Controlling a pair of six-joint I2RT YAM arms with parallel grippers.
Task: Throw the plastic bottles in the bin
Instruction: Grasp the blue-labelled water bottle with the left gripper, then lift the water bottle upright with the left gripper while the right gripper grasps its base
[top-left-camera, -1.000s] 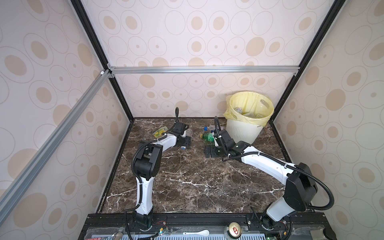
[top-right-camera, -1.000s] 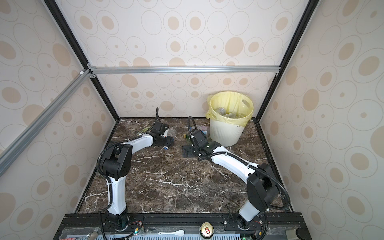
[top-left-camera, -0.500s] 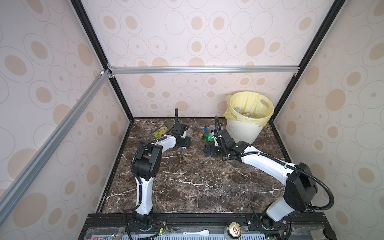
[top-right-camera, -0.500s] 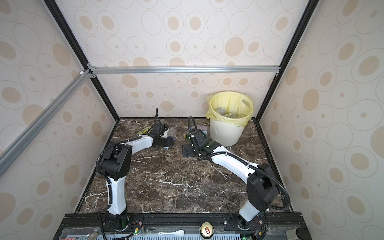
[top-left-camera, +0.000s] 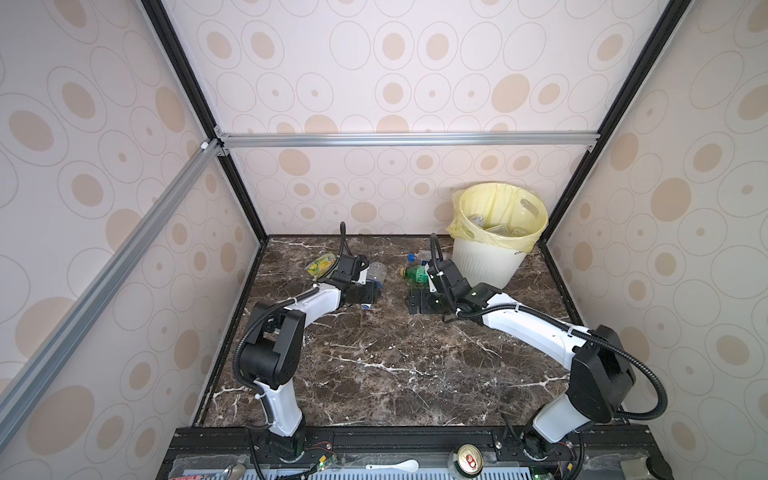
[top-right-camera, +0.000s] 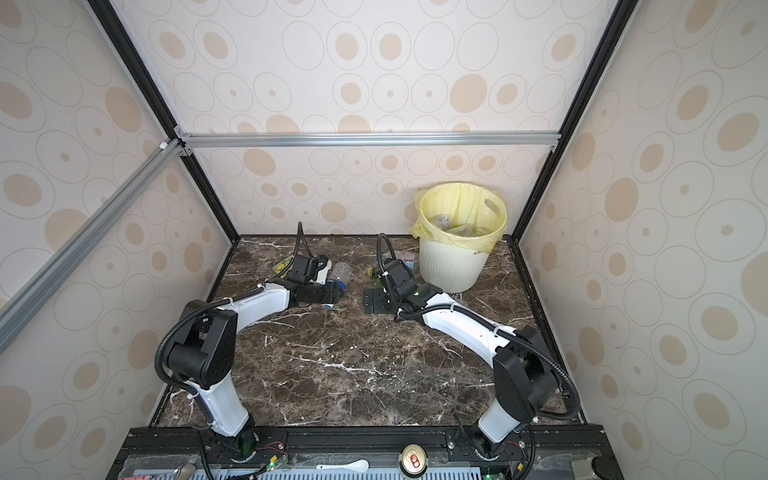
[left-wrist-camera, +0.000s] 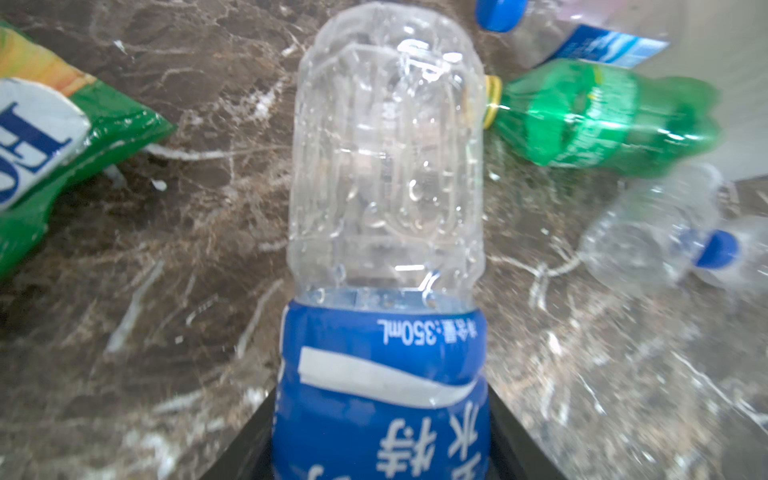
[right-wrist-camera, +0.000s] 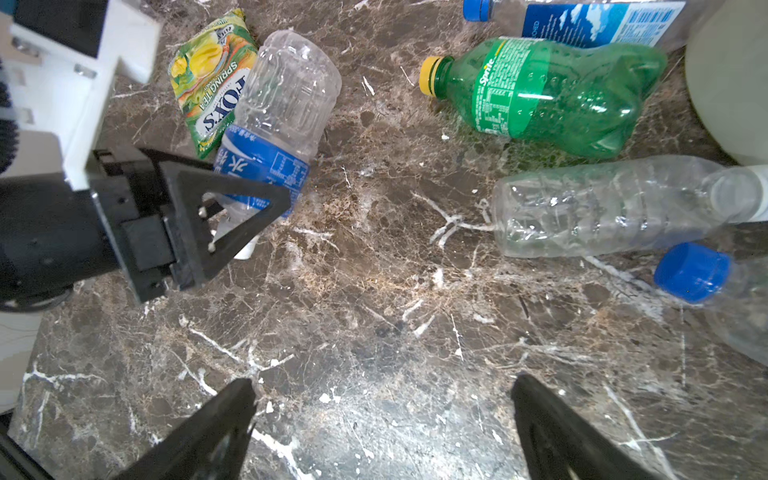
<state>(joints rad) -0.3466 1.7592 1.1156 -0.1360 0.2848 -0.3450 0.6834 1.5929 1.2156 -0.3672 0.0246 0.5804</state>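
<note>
My left gripper (left-wrist-camera: 380, 436) is shut on a clear plastic bottle (left-wrist-camera: 386, 166) with a blue label, its jaws pressing both sides of the label. In the right wrist view that bottle (right-wrist-camera: 291, 95) lies low over the marble floor beside the left gripper (right-wrist-camera: 232, 199). My right gripper (right-wrist-camera: 382, 399) stands open and empty over bare floor. Beyond it lie a green bottle (right-wrist-camera: 552, 91), a clear bottle (right-wrist-camera: 602, 208), a blue-capped bottle (right-wrist-camera: 694, 272) and a blue-labelled bottle (right-wrist-camera: 594, 20). The white bin (top-left-camera: 486, 266) with its yellow bag stands at the back right and holds several bottles.
A yellow-green snack packet (right-wrist-camera: 212, 79) lies to the left of the held bottle, also seen in a top view (top-left-camera: 320, 264). A drink can (top-left-camera: 467, 459) and a white spoon (top-left-camera: 395, 465) rest on the front rail. Walls enclose the floor on three sides.
The left gripper's jaws have narrowed onto the blue-labelled clear bottle. The left arm has drawn back toward its base, while the right arm has stayed almost where it was.
</note>
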